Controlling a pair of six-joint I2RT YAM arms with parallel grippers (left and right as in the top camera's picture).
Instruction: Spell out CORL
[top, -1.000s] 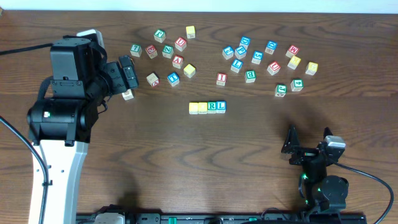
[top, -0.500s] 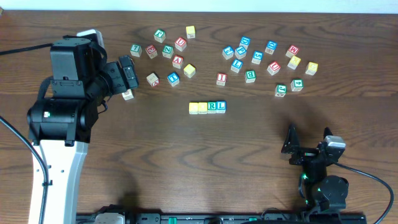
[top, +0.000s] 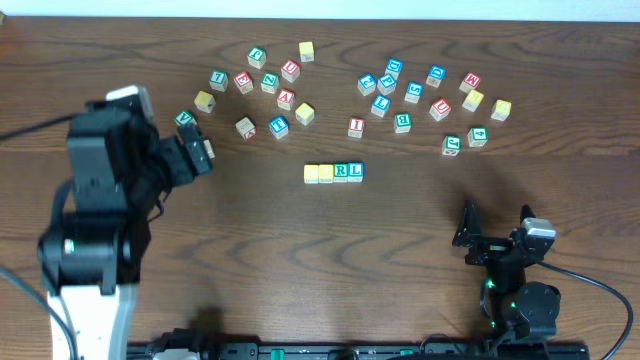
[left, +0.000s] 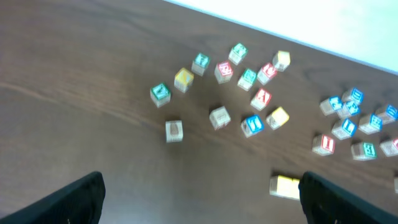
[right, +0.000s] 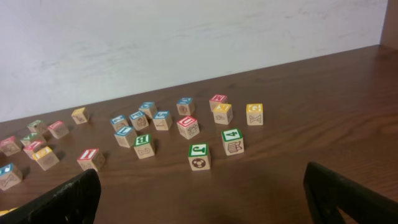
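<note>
Since the earlier frame we note the left gripper (left: 200, 202) drawn back toward the near left, jaws spread wide and empty, the CORL row (top: 334, 172) lying mid-table well apart to its right, the right gripper (right: 199, 199) likewise spread, holding nothing.

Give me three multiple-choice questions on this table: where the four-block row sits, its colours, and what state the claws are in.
1. The four-cube row lies: A) alone, nearer the robot than the loose cubes; B) among them; C) stacked on them.
2. Its tops, left to right: A) all red; B) yellow, yellow, green, blue; C) all blue.
3. The left claw and right claw are: A) both shut; B) each holding a cube; C) both open, empty.
A: bare table separates them. B: the tops show it. C: each gapes, nothing between.
</note>
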